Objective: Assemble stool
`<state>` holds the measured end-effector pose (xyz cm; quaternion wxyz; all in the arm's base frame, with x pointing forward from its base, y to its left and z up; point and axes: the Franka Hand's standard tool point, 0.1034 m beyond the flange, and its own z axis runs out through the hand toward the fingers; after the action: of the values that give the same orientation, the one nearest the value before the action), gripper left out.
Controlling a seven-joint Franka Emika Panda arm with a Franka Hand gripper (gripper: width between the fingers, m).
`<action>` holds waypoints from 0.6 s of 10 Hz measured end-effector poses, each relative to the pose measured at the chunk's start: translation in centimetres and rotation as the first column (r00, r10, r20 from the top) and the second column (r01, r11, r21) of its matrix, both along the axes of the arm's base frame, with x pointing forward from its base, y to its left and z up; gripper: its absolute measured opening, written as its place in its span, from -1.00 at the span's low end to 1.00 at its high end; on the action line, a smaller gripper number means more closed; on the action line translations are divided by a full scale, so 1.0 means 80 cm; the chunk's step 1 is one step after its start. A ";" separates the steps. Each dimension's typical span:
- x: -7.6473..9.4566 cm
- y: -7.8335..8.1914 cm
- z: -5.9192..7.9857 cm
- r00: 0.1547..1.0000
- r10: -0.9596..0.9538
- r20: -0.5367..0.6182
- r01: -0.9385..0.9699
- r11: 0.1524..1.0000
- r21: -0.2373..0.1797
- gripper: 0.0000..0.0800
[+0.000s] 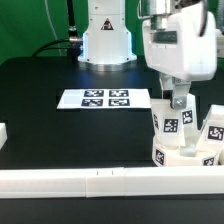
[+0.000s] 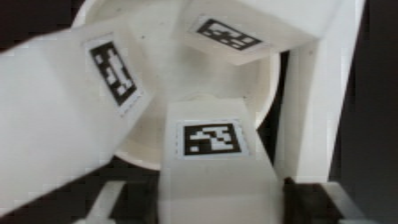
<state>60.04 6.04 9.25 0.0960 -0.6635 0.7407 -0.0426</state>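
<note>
Jaws (image 1: 178, 101) atop upright tagged leg (image 1: 170, 124)

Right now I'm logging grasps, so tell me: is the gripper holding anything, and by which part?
It cannot be told. The gripper is down on an upright leg of the stool, by the leg's top end, but neither view shows whether the fingers are clamped on it.

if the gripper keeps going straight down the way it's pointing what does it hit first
Probably the leg right under the gripper; the wrist view shows a tagged leg between the fingers. Depth is unclear, so contact may exist already.
</note>
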 end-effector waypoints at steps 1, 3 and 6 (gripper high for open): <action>0.000 -0.002 0.000 0.998 -0.069 -0.014 0.069 0.997 0.033 -0.17; 0.001 -0.004 -0.001 0.976 -0.215 -0.021 0.216 0.973 0.083 -0.17; 0.001 -0.002 -0.001 0.975 -0.219 -0.023 0.220 0.972 0.085 -0.14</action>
<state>60.10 5.87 9.18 0.1144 -0.5730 0.8114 -0.0162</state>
